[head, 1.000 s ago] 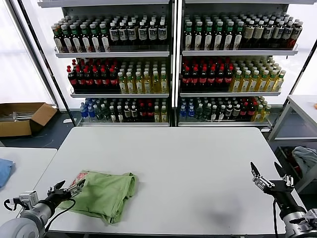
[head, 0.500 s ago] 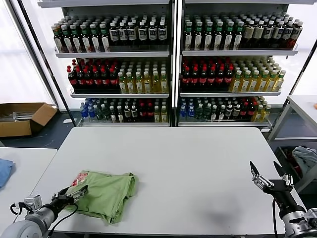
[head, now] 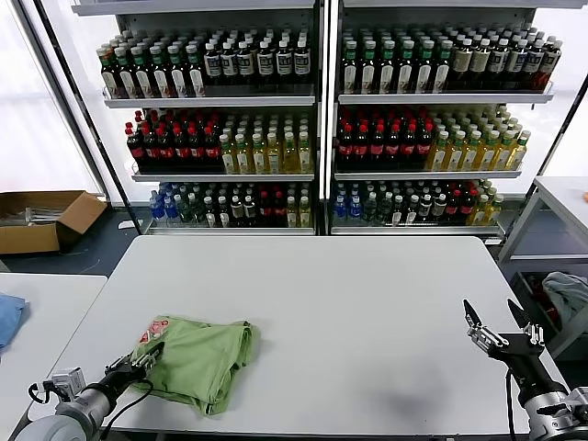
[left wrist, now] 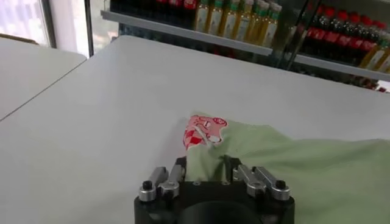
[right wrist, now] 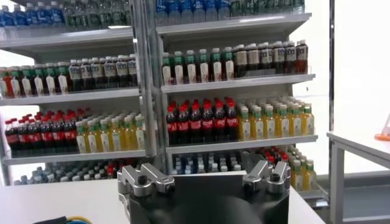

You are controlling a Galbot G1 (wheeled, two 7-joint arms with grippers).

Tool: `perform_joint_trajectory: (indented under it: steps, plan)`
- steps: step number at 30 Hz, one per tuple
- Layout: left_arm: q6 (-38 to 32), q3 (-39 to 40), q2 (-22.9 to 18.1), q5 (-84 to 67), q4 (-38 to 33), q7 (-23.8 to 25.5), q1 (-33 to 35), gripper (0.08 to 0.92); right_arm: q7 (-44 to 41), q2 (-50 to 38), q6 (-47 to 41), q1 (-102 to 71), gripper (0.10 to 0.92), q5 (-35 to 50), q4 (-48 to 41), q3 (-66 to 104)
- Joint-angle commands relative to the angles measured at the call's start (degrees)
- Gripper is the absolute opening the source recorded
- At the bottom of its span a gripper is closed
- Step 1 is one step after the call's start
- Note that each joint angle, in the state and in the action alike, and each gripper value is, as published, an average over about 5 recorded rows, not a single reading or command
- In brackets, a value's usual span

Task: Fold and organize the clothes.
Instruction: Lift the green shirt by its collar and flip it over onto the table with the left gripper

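Observation:
The clothes are one light green shirt, lying folded and a little rumpled on the front left of the white table. Its red-and-white print shows at the left corner. My left gripper is low at the shirt's left edge, closing on a bunched fold of the fabric. In the left wrist view the shirt runs in between the fingers of the left gripper, with the print just beyond. My right gripper hovers open over the table's front right corner, far from the shirt; the right wrist view shows this right gripper facing the shelves.
Shelves of bottles stand behind the table. A cardboard box lies on the floor at the left. A blue cloth rests on a side table at the left. A grey-white cloth sits at the right.
My left gripper has dropped lower at the shirt's left edge and half closed from wide open around the fabric, which bunched slightly. The right gripper has stayed in place.

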Motion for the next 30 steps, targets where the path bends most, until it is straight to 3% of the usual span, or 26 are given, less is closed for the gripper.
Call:
perform_joint_trajectory:
  steps: [1,7,10,18,24,30]
  plan:
    - [-2.1,0.0,-1.1,0.8,0.6,0.2,0.6,0.351,-0.1,0.0,0.1,0.0,0.823,0.2,-0.1,0.2]
    - [-4.2,-1.5,-2.8,0.7,-0.2,-1.0,1.2,0.184,-0.1,-0.3,0.1,0.3,0.823,0.6,-0.2,0.6]
    - [-4.7,-4.5,-4.4,0.6,-2.0,-2.4,1.6,0.139,-0.1,-0.5,0.1,0.3,0.823,1.0,-0.2,1.1]
    - [-4.8,-18.7,-6.5,0.5,-5.0,-7.8,2.8,0.135,0.1,-0.7,-0.1,0.4,0.823,3.6,0.0,1.6]
    - [-4.8,-29.2,-3.0,0.5,-5.2,-11.3,3.7,0.135,0.0,-0.6,0.1,0.5,0.823,3.9,-0.3,1.0]
    - [-4.6,-33.3,1.0,0.5,-7.0,-13.0,4.7,0.135,-0.2,-0.5,0.4,0.4,0.823,4.1,-0.6,0.8]
